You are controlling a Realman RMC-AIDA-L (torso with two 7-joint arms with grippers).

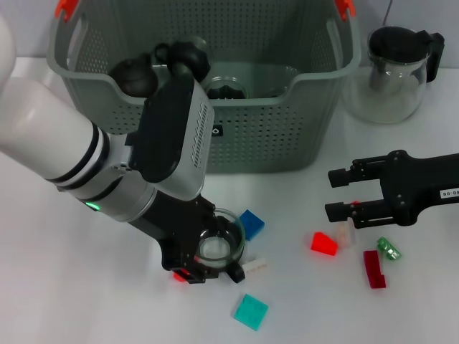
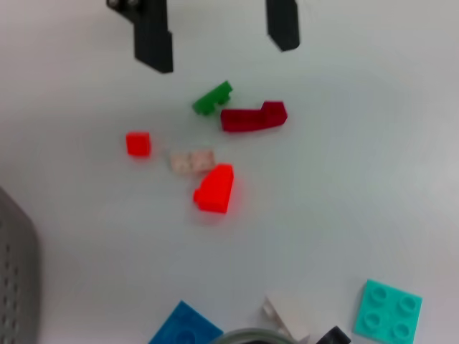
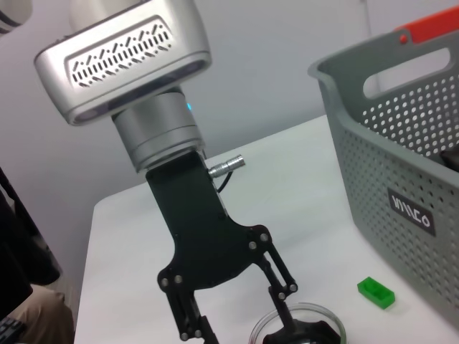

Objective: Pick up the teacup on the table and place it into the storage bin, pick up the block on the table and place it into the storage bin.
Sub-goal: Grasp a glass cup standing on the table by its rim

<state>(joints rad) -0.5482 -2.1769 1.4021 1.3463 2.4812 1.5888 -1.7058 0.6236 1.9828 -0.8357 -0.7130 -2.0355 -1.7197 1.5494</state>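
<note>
The glass teacup [image 1: 219, 245] stands on the white table, with one black finger of my left gripper [image 1: 209, 273] inside it and the other outside. The gripper is open, and one fingertip [image 2: 333, 335] sits a little off the cup's rim [image 2: 251, 334]. In the right wrist view the left gripper [image 3: 240, 326] reaches down over the teacup's wall, one finger inside it. Several blocks lie around it: blue [image 1: 251, 223], white [image 1: 253, 266], teal [image 1: 250, 312] and red [image 1: 323, 244]. My right gripper [image 1: 343, 193] hovers open, right of the blocks. The storage bin [image 1: 237, 136] stands behind.
A glass teapot [image 1: 393, 72] with a black lid stands right of the bin. More blocks lie below the right gripper: pale pink [image 1: 346, 235], green [image 1: 389, 249] and dark red [image 1: 374, 269]. Another green block [image 3: 376, 292] lies near the bin's front wall.
</note>
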